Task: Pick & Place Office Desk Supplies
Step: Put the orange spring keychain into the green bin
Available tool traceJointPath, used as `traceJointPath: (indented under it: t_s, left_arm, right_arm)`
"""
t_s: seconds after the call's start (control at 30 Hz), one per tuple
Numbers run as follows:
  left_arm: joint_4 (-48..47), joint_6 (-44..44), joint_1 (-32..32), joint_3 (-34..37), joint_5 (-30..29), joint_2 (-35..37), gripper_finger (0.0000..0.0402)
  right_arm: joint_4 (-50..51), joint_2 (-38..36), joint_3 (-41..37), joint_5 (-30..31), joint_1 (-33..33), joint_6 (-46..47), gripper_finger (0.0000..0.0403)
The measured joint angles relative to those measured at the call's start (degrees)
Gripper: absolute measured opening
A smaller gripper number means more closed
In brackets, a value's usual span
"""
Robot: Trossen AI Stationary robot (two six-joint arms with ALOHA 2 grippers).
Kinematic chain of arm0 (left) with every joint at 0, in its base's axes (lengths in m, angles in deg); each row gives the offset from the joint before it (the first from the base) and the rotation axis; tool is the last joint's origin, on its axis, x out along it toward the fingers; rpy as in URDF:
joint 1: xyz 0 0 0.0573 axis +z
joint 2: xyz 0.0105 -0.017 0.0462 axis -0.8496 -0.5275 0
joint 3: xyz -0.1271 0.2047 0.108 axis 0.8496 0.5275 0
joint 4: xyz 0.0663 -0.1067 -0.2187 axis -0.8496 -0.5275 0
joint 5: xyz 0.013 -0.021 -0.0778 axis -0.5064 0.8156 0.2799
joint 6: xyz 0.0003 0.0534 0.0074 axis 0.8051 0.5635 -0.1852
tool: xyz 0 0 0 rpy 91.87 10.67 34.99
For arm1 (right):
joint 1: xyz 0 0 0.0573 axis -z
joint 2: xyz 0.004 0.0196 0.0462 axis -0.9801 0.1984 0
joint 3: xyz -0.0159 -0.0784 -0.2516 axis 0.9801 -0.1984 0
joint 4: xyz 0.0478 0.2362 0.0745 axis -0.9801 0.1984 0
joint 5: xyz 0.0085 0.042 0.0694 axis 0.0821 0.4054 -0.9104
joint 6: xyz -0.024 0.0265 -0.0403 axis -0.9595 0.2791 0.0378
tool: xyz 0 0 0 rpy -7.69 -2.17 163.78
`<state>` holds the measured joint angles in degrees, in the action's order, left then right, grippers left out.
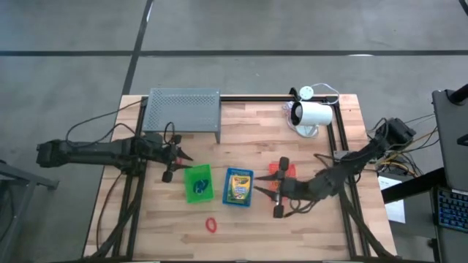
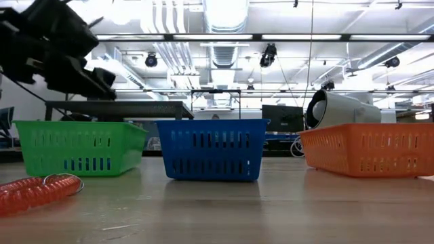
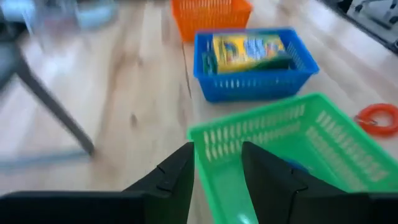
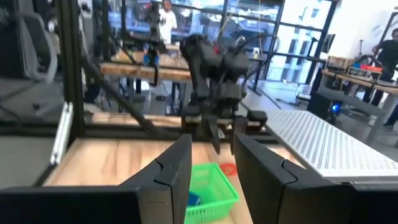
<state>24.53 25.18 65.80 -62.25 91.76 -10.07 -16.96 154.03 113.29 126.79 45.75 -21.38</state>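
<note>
Three small baskets stand in a row on the wooden table: green [image 1: 197,183], blue [image 1: 238,187] and orange [image 1: 281,170]. A yellow-green crayon box [image 3: 249,50] lies in the blue basket. Something blue [image 3: 297,165] lies in the green one. A red elastic loop [image 1: 211,224] rests flat on the table near the front edge. My left gripper [image 3: 217,149] is open, held above the green basket's left rim [image 3: 249,127], with nothing between its fingers. My right gripper [image 1: 257,191] is open and held level above the table, between the blue and orange baskets.
A grey perforated rack [image 1: 183,109] stands at the far left of the table. A white cylindrical device [image 1: 311,115] with a cable sits at the far right. Bare wood lies in front of the baskets.
</note>
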Motion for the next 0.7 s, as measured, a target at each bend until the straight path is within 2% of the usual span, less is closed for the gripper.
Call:
traceJointPath:
  t_s: [0.17, 0.27, 0.37, 0.47, 0.53, 0.7]
  left_arm:
    - [-12.2, -10.5, 0.0, -6.1, -0.6, 0.0, 0.0138]
    - [-22.0, -14.2, 0.0, -9.6, -3.3, 0.0, 0.0138]
    - [-22.3, -15.4, -0.1, -11.3, -4.2, 0.0, 0.0138]
    - [-19.3, -20.5, -0.5, -11.7, -0.7, -0.1, 0.0138]
    - [-17.7, -20.8, -1.1, -11.8, 0.2, 0.0, 0.0138]
    - [-19.8, -26.9, -1.1, -14.2, 0.4, 0.0, 0.0138]
  right_arm:
    - [0.1, 4.8, 1.2, -0.1, 0.0, -2.1, 0.0121]
    - [-0.1, 7.3, 2.2, -0.1, 0.0, -1.4, 0.0121]
    - [0.1, 9.3, 3.9, -0.1, 0.0, 0.2, 0.0121]
    - [-0.1, 10.8, 5.9, -0.3, -0.2, 2.5, 0.0121]
    - [-0.1, 12.1, 7.5, -0.4, -0.2, 2.4, 0.0121]
    - [0.2, 14.1, 11.2, -0.5, -0.4, 1.3, 0.0121]
